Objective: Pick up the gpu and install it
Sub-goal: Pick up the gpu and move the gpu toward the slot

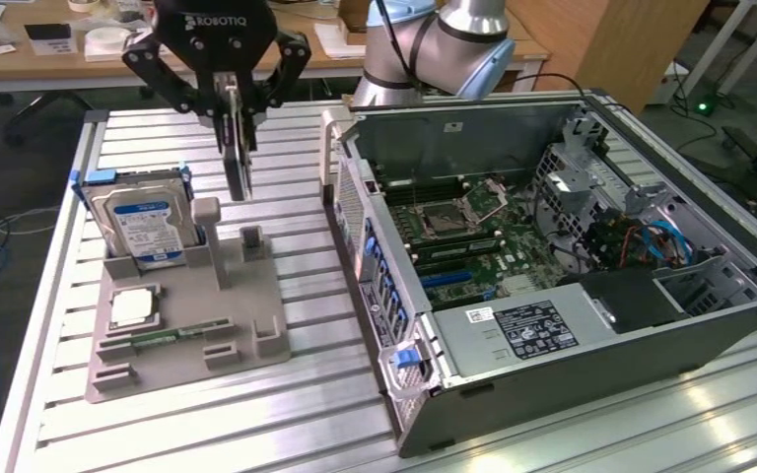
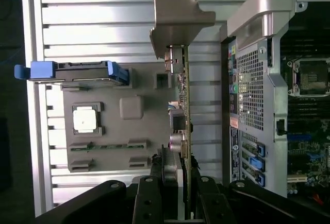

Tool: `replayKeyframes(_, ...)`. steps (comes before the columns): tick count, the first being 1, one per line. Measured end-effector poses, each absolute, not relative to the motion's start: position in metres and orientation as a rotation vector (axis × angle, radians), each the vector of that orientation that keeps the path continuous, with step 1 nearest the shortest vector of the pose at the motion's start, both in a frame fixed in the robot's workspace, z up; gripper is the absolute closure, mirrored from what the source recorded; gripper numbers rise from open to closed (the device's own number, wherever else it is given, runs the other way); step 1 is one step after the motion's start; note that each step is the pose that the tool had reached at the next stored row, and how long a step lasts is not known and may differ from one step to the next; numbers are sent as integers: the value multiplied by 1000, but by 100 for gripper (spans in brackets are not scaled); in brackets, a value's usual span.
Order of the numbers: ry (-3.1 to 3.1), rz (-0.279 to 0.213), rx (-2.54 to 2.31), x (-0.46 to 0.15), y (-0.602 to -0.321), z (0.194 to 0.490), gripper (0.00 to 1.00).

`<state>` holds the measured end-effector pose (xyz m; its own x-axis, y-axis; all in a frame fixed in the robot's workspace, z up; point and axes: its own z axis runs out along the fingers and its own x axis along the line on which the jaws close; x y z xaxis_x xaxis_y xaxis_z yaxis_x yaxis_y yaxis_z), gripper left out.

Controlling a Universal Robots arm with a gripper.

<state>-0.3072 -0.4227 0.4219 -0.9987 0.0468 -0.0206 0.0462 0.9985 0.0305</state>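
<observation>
At the exterior view's left, a silver hard drive with a blue-white label and blue side rails (image 1: 149, 222) stands upright in a grey moulded parts holder (image 1: 240, 330) on the slatted aluminium desk (image 1: 312, 414). Lower on that holder lie a square silver processor chip (image 1: 133, 307) and a narrow green memory stick (image 1: 169, 337).

Just right of the drive, and above the holder, the black pincer (image 1: 234, 103) is clamped on the top edge of the gpu (image 1: 237, 163), a thin dark circuit card that hangs edge-down, clear of the holder and touching nothing below it.

Further right sits the open grey computer case (image 1: 550, 246), its motherboard exposed.

As I judge it, the pick-up half is done: the card is in the grip and off its stand. The install half is not yet done, since the card is well apart from the case and no slot there holds it.

The exterior view gives the card's height over the holder and its distance from the case interior. The wrist view shows what that one does not: the gpu (image 2: 181, 100) seen edge-on, its bent metal end bracket (image 2: 178, 18) at the far end, small components along its face, and the pincer (image 2: 178, 193) closed on both sides of it.
</observation>
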Motion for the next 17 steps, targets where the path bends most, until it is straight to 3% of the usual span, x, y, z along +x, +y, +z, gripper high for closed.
replayKeyframes(17,3120,49,73,-307,-423,423,71)
